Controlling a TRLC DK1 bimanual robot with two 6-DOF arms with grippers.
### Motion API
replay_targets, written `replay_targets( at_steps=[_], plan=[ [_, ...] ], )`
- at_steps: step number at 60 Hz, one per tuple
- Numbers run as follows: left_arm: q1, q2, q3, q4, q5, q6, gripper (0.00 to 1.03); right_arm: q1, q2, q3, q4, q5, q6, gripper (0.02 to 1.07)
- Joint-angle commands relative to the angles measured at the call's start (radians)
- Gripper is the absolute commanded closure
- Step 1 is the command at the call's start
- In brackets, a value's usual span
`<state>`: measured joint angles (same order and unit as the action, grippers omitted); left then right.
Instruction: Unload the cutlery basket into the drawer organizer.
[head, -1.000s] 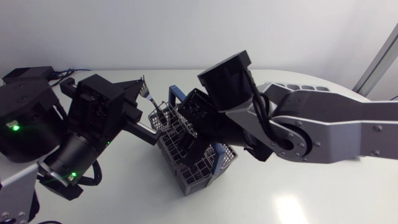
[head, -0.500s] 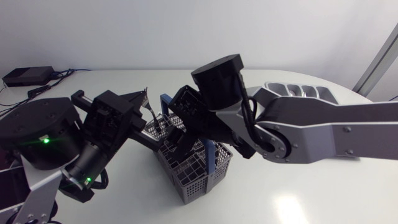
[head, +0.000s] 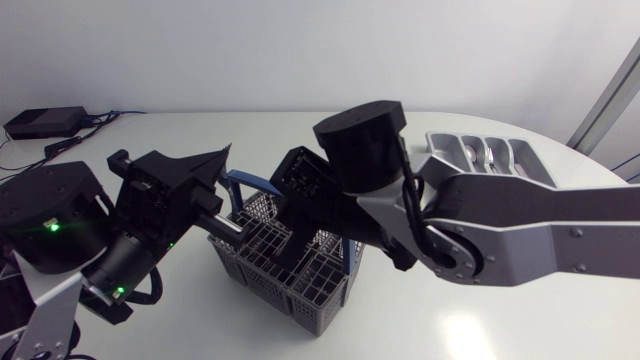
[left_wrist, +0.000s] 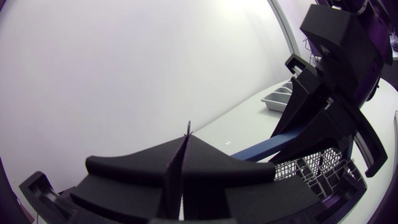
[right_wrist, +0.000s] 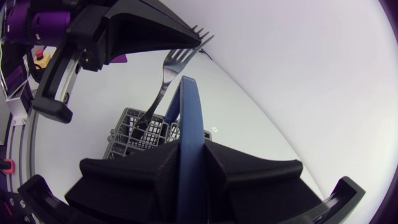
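The grey wire cutlery basket (head: 300, 290) stands mid-table with its blue handle (head: 250, 181) raised. My right gripper (head: 295, 225) reaches down over it; in the right wrist view its fingers are shut on the blue handle (right_wrist: 189, 106) from both sides. My left gripper (head: 222, 152) hovers just left of the basket, shut on a metal fork (right_wrist: 163, 78) near the tines, the fork's handle hanging down into the basket (right_wrist: 134, 134). Only the fork's tip (left_wrist: 188, 127) shows between the left fingers. The grey drawer organizer (head: 440, 140) lies at the back right.
A black box with cables (head: 45, 122) sits at the table's back left corner. My right arm's grey link (head: 540, 225) spans the right half of the table in front of the organizer. Bare white table lies ahead of the basket.
The right gripper has closed on the blue handle. The basket has shifted left and turned. The left gripper has moved with the fork and stays shut.
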<state>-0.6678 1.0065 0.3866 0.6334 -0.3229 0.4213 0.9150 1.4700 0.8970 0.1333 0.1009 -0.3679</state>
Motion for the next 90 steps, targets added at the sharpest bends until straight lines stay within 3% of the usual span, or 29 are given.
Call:
replay_targets(
  at_steps=[1,14,29,33,41,44,49,75,82,90],
  plan=[
    [-0.006,-0.032,0.0,0.026,0.031,-0.026,0.9,-0.007,-0.005,-0.027,-0.058,-0.023,-0.039,0.92],
    [-0.03,-0.052,0.018,-0.003,0.025,-0.021,0.9,-0.087,0.007,-0.018,-0.063,-0.064,-0.075,0.92],
    [-0.061,-0.016,0.031,0.0,0.013,-0.016,0.9,-0.197,0.032,-0.01,-0.049,-0.098,-0.131,0.81],
    [-0.069,0.0,0.034,0.003,0.008,-0.016,0.9,-0.199,0.032,-0.017,-0.054,-0.106,-0.131,0.7],
    [-0.072,0.043,0.058,0.009,0.005,-0.019,0.9,-0.14,-0.005,-0.033,-0.069,-0.086,-0.128,0.3],
    [-0.072,0.055,0.072,0.012,0.005,-0.019,0.9,-0.12,-0.022,-0.035,-0.077,-0.072,-0.128,0.2],
    [-0.072,0.073,0.097,0.014,0.005,-0.018,0.9,-0.093,-0.046,-0.032,-0.092,-0.046,-0.129,0.14],
    [-0.067,0.158,0.13,0.035,-0.001,-0.013,0.9,0.033,-0.274,-0.01,-0.27,0.02,-0.095,0.14],
    [-0.067,0.162,0.146,0.035,-0.001,-0.013,0.9,0.058,-0.297,-0.055,-0.278,0.019,-0.068,0.27],
    [-0.064,0.173,0.164,0.035,-0.001,-0.013,0.9,0.078,-0.301,-0.092,-0.267,0.013,-0.042,0.49]
  ],
)
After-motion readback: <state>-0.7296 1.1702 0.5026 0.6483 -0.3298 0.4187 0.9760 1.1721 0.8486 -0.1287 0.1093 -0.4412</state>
